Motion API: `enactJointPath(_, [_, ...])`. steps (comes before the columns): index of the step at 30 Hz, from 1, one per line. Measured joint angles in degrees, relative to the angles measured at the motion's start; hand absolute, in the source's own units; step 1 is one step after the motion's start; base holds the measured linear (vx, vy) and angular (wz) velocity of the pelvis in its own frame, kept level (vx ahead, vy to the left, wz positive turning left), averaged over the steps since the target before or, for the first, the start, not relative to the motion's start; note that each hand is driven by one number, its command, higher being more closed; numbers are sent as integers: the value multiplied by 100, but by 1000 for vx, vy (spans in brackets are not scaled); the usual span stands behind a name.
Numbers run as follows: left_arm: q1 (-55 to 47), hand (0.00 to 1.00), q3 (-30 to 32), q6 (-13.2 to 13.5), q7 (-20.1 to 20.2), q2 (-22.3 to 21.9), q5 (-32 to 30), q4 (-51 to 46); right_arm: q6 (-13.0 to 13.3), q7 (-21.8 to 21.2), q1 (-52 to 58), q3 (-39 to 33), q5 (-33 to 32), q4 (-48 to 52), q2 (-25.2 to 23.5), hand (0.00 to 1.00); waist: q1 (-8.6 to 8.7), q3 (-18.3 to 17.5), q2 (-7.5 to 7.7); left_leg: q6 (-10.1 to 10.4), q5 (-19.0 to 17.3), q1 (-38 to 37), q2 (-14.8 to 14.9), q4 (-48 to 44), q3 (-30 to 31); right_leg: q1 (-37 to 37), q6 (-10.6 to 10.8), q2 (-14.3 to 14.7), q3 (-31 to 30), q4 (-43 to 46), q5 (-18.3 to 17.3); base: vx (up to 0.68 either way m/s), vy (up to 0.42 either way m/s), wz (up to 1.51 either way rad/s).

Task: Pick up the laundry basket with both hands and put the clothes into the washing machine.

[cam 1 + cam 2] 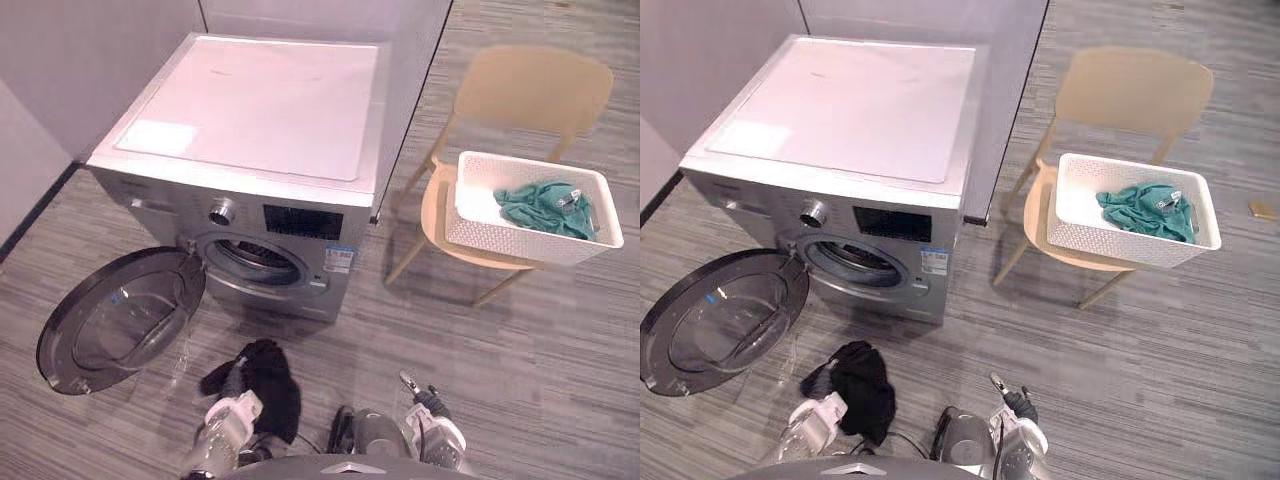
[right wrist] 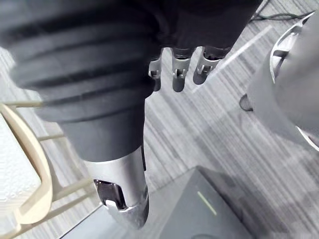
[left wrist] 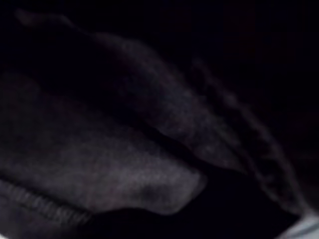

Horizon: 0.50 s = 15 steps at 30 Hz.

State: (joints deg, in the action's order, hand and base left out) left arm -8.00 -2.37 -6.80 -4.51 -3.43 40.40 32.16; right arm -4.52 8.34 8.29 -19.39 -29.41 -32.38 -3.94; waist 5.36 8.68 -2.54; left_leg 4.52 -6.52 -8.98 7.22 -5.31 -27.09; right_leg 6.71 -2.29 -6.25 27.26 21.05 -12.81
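Note:
The white laundry basket (image 1: pixel 500 228) stands on a tan chair (image 1: pixel 535 90) at the right, with a teal garment (image 1: pixel 545 207) inside it. The silver washing machine (image 1: pixel 250 130) stands at the left, its round door (image 1: pixel 118 320) swung wide open and the drum opening (image 1: pixel 252 262) showing. Low in front of the machine my left hand (image 1: pixel 232 385) is shut on a black garment (image 1: pixel 270 390) that hangs from it; dark cloth (image 3: pixel 124 164) covers the left wrist view. My right hand (image 1: pixel 428 402) hangs low at the lower right, fingers (image 2: pixel 175 74) relaxed and holding nothing.
Grey striped floor (image 1: pixel 540 380) runs between the machine and the chair. A grey wall (image 1: pixel 60 60) stands behind the machine and to its left. The open door juts out over the floor at the lower left.

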Motion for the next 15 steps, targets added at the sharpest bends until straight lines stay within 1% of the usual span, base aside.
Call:
enactJointPath(1, [-1, 100, 13, 20, -8, -46, 7, -57, 51, 17, 54, 121, 3, 9, 7, 0, -50, -10, 37, 29, -21, 43, 91, -329, -85, -92, 13, 51, -76, -110, -10, 94, -131, -24])
enactJointPath(2, [-5, 100, 44, 29, -16, -50, 54, -115, 69, 47, 41, 260, 4, 51, 14, 0, -74, -36, 103, 69, -59, 371, 245, -1124, -128, -136, 33, 58, -166, -256, -22, 41, -116, -22])
enactJointPath(3, [5, 100, 74, 30, -16, -49, 85, -183, 73, 44, 44, 311, 2, 114, 16, 0, -92, -9, 129, 56, -89, 589, 372, -1687, -118, -205, 39, 69, -191, -336, -18, 47, -120, -22])
enactJointPath(4, [-35, 100, 53, 35, -7, -47, 128, -287, 76, 37, 86, 361, 5, 274, 24, 0, -133, 87, 96, 6, -54, 1052, 769, -2997, -59, -376, 22, 179, -268, -457, 10, 65, -89, -40])
enactJointPath(5, [-135, 100, 55, 36, -9, -46, 176, -301, 75, 37, 114, 359, 8, 315, 31, 0, -231, 106, 41, -9, -49, 1437, 1090, -4123, 133, -527, -21, 276, -326, -483, 6, 76, -42, -51])
enactJointPath(6, [-194, 100, 67, 37, -10, -48, 192, -304, 75, 41, 126, 359, 35, 326, 45, 0, -266, 108, 15, -28, -60, 1546, 1165, -4512, 247, -599, -44, 314, -410, -483, -22, 99, 38, -66])
enactJointPath(7, [-305, 100, 73, 36, -11, -57, 217, -319, 70, 42, 140, 370, 62, 416, 65, 0, -305, 119, -5, -119, -133, 1772, 1175, -4992, 425, -763, -104, 341, -547, -527, -89, 140, 88, -55])
enactJointPath(8, [-376, 100, 89, 36, -14, -64, 219, -363, 75, 40, 163, 381, 64, 479, 63, 0, -334, 124, 8, -154, -230, 1922, 1123, -5089, 537, -846, -102, 336, -652, -578, -93, 153, 92, -62])
enactJointPath(9, [-441, 100, 121, 37, -22, -52, 221, -436, 64, 42, 171, 413, 65, 474, 64, 0, -370, 139, 44, -159, -336, 2030, 1072, -4970, 572, -883, -86, 318, -776, -628, -87, 156, 118, -66])
enactJointPath(10, [-488, 100, 122, 38, -31, -31, 221, -474, 50, 43, 187, 498, 67, 458, 68, 0, -433, 160, 114, -246, -442, 2154, 898, -4492, 745, -890, -37, 233, -952, -659, -79, 161, 147, -63])
enactJointPath(11, [-508, 100, 121, 37, -37, -30, 221, -476, 37, 43, 193, 531, 72, 451, 65, 0, -452, 170, 148, -266, -477, 2198, 803, -4172, 860, -889, -3, 181, -1026, -685, -65, 199, 202, -74])
enactJointPath(12, [-545, 100, 122, 25, -61, -30, 220, -505, 28, 41, 192, 606, 81, 450, 60, 0, -487, 207, 217, -282, -517, 2197, 619, -3367, 1090, -892, 105, 51, -1215, -725, -27, 175, 185, -64])
enactJointPath(13, [-594, 100, 119, 10, -83, -30, 218, -578, 29, 41, 198, 652, 86, 451, 61, 0, -487, 211, 234, -266, -488, 2162, 495, -2729, 1291, -882, 248, -26, -1301, -739, 34, 151, 161, -65])
enactJointPath(14, [-639, 100, 113, 5, -108, -33, 219, -679, 27, 39, 233, 705, 119, 452, 80, 0, -478, 208, 218, -208, -246, 2053, 394, -2034, 1482, -862, 380, -87, -1397, -728, 18, 209, 249, -53])
enactJointPath(15, [-672, 100, 108, 3, -114, -76, 220, -710, 23, 33, 298, 735, 226, 454, 128, 0, -480, 153, 56, -178, 669, 1928, 395, -1291, 1705, -861, 551, -48, -1476, -702, -29, 288, 354, -42])
